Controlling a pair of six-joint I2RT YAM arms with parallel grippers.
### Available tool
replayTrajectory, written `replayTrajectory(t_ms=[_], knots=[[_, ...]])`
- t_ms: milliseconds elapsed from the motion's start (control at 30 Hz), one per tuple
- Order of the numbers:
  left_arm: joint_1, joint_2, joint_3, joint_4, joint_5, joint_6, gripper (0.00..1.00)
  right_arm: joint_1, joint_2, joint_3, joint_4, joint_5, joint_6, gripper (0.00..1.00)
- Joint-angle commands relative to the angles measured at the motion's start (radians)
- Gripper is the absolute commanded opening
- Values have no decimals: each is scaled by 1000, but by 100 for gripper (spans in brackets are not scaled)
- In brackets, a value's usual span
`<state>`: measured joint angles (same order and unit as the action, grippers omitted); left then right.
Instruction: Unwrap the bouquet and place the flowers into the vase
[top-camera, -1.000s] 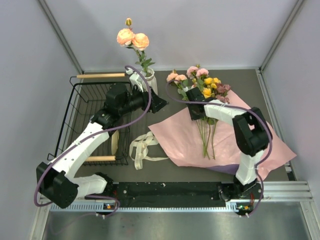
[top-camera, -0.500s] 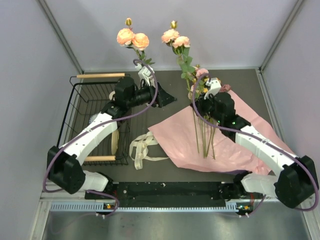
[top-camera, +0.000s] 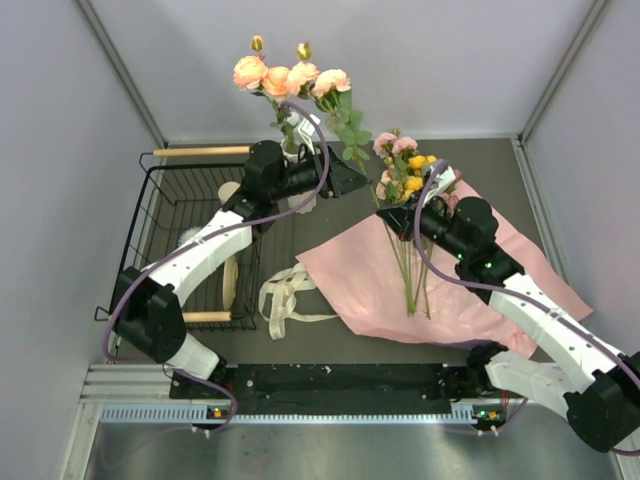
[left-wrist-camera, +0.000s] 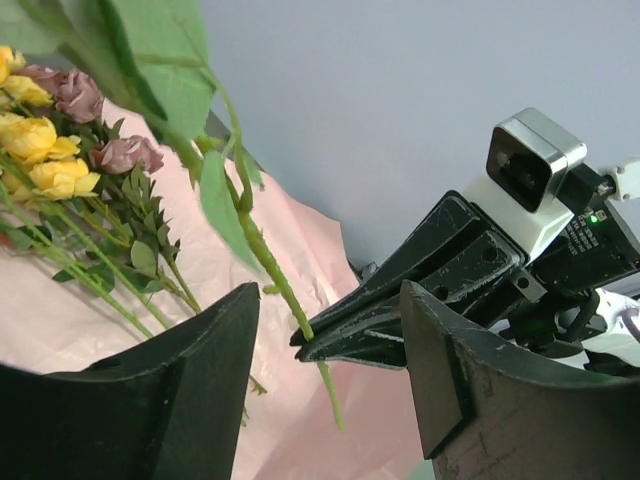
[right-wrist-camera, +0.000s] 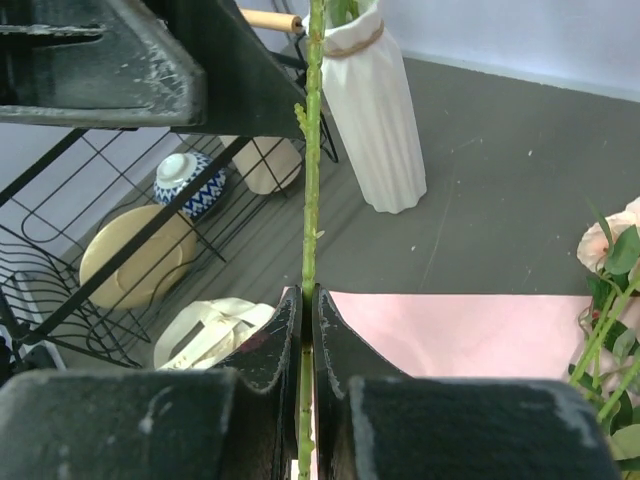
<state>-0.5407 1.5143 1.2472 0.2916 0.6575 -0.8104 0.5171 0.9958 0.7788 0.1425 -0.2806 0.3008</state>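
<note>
Pink paper (top-camera: 350, 270) lies spread flat on the bench (top-camera: 480, 165), with the cream ribbon (top-camera: 285, 295) loose beside it. The unwrapping therefore appears complete, and the step in hand is the transfer of single stems to the vase (right-wrist-camera: 375, 130). The vase stands at the far side of the bench, left of the paper and next to the wire basket (top-camera: 150, 230). Peach roses (top-camera: 250, 72) already rise from it. The other flowers (top-camera: 410, 185) lie on the paper, heads toward the far wall.

Right end effector (right-wrist-camera: 308, 300): jaws fully closed on one rose stem (right-wrist-camera: 312, 150), gripped low on its length and held nearly upright. Its peach heads are close to those in the vase, and a short tail of stem hangs below the grip.

Left end effector (left-wrist-camera: 328, 300): fingers spread wide, one on each side of the stem near the right grip. They touch neither the stem nor the other end effector, and they hold nothing.

The arrangement suggests a handover, or a steadying of the stem. Two next moves seem possible:
- The left jaws close squarely on the stem before the right releases.
- The stem's lower end is carried over the narrow scalloped mouth and lowered straight in.

The leaves, and the roses standing in the vase, may snag.
</note>
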Motion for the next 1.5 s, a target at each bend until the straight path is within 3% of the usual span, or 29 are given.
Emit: replayTrajectory(t_ms=[0, 167, 400, 433, 467, 567, 700, 800, 1100, 1467], knots=[[-21, 21, 78, 46, 8, -12, 63, 9, -26, 16, 69, -48, 8, 0], [-25, 32, 126, 17, -21, 36, 61, 11, -23, 31, 71, -91, 6, 0], [-25, 21, 173, -37, -38, 117, 17, 12, -36, 39, 49, -106, 1, 0], [-25, 12, 181, -43, -51, 135, 0, 12, -34, 49, 42, -117, 1, 0], [-25, 3, 182, -63, -64, 176, 0, 11, -28, 59, 29, -123, 0, 0], [-25, -51, 190, -90, -117, 291, 0, 12, -32, 88, -30, -97, 0, 27], [-22, -172, 208, -170, -258, 488, 0, 12, -103, 91, -89, 94, 1, 64], [-15, -239, 241, -203, -415, 623, 0, 12, -146, 74, -113, 217, -12, 76], [84, -259, 366, -206, -605, 760, 0, 12, -174, 70, -173, 265, -28, 77], [203, -171, 531, -281, -608, 728, 0, 12, -189, 63, -207, 271, -17, 77]])
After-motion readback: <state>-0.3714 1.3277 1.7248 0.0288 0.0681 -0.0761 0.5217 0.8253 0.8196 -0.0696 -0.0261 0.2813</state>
